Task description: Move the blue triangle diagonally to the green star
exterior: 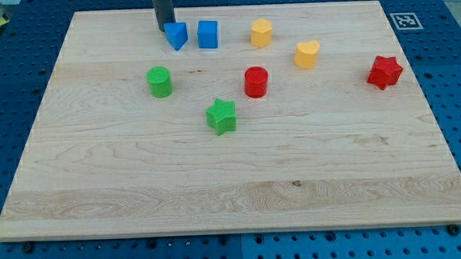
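Note:
The blue triangle (pixel 176 36) lies near the view's top, left of centre, on the wooden board (pixel 140 186). My tip (pixel 164 29) stands just at its upper left, touching or almost touching it. The green star (pixel 221 116) lies near the middle of the board, below and to the right of the triangle. The rod comes down from the view's top edge.
A blue cube (pixel 207 34) sits right next to the triangle. A green cylinder (pixel 160 81) lies below left. A red cylinder (pixel 256 82), a yellow hexagon (pixel 261 33), a yellow heart (pixel 307 54) and a red star (pixel 384 72) lie to the right.

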`<state>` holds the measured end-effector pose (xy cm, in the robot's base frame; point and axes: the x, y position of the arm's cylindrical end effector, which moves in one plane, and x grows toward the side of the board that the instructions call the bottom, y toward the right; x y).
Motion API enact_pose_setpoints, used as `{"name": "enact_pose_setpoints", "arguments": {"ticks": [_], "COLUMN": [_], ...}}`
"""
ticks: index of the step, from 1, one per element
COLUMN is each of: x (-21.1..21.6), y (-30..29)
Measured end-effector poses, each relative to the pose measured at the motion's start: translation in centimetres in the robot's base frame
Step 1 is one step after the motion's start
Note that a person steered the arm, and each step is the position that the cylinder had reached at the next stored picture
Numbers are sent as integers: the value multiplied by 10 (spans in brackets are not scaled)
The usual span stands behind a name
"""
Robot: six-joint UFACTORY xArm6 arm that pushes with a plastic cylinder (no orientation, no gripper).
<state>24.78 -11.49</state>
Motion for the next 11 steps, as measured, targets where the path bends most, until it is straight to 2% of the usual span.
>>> {"name": "enact_pose_setpoints", "arguments": {"ticks": [4,7,9,10,11], "x": [6,44,-46,-52,-50], "y": [27,26,26,70,145]}}
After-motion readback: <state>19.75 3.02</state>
